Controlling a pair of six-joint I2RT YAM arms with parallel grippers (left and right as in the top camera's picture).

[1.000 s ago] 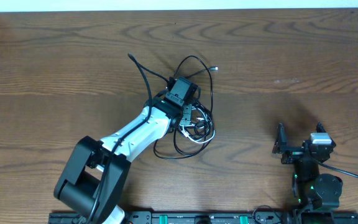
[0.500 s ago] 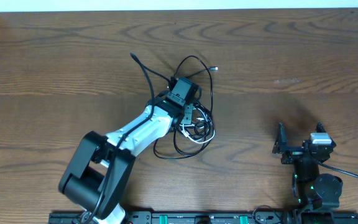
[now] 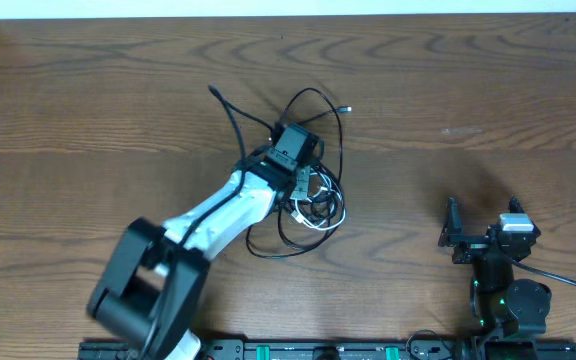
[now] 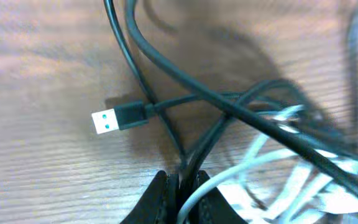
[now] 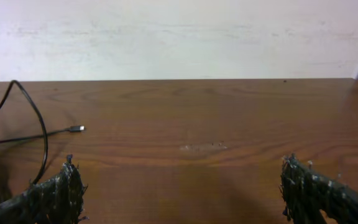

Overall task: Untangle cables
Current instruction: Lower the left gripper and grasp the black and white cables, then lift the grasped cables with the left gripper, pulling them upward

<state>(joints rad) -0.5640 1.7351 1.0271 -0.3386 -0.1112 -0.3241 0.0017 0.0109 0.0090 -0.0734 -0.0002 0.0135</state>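
Clamping the left gripper (image 4: 180,186) almost fully together on black strands of the cables (image 3: 315,207), bunching mid-table, leading straight ahead from the fingertips, with the bulk spilling rightward. Holding the right gripper (image 5: 182,186) wide open and empty, well apart to the right — much farther off.

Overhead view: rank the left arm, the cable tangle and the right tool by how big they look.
Largest to smallest:
1. left arm, clearly largest
2. cable tangle, loops spread wide
3. right tool, smallest

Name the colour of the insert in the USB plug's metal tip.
Blue; the USB plug shows best in the left wrist view.
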